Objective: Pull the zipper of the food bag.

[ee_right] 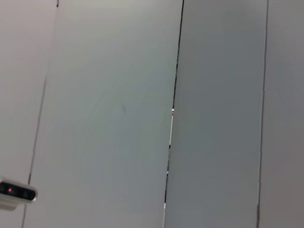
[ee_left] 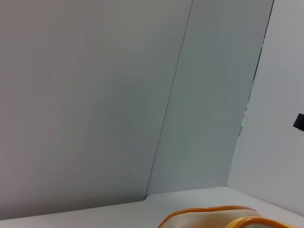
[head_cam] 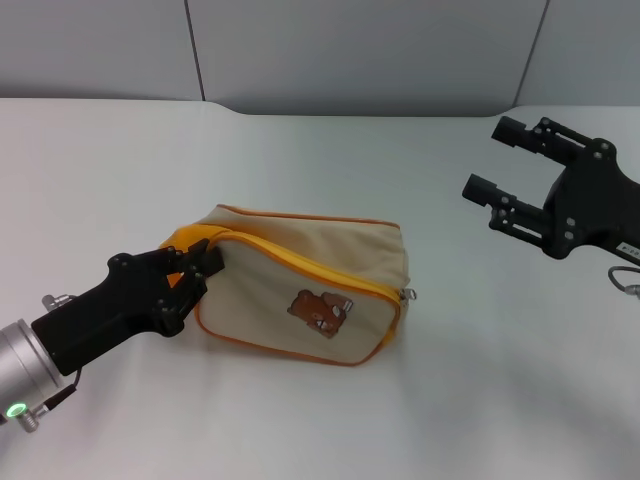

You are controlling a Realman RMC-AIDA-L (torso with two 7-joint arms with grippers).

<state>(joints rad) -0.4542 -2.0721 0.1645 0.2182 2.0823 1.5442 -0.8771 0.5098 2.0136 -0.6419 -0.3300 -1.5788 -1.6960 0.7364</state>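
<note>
The food bag (head_cam: 300,270), beige with orange trim and a brown bear patch (head_cam: 320,309), lies on its side on the white table (head_cam: 300,140). The yellow-orange zipper (head_cam: 300,264) runs along the top edge of its face. The small silver pull tab (head_cam: 408,293) hangs at the bag's right end. My left gripper (head_cam: 198,277) is at the bag's left end, with its fingers closed on that end and the yellow handle (head_cam: 183,243). My right gripper (head_cam: 489,158) is open and empty, in the air to the right of the bag. The bag's edge (ee_left: 213,217) shows in the left wrist view.
Grey wall panels (head_cam: 350,50) stand behind the table. A cable (head_cam: 625,280) lies at the right edge. The right wrist view shows only wall panels and a small white device (ee_right: 14,192).
</note>
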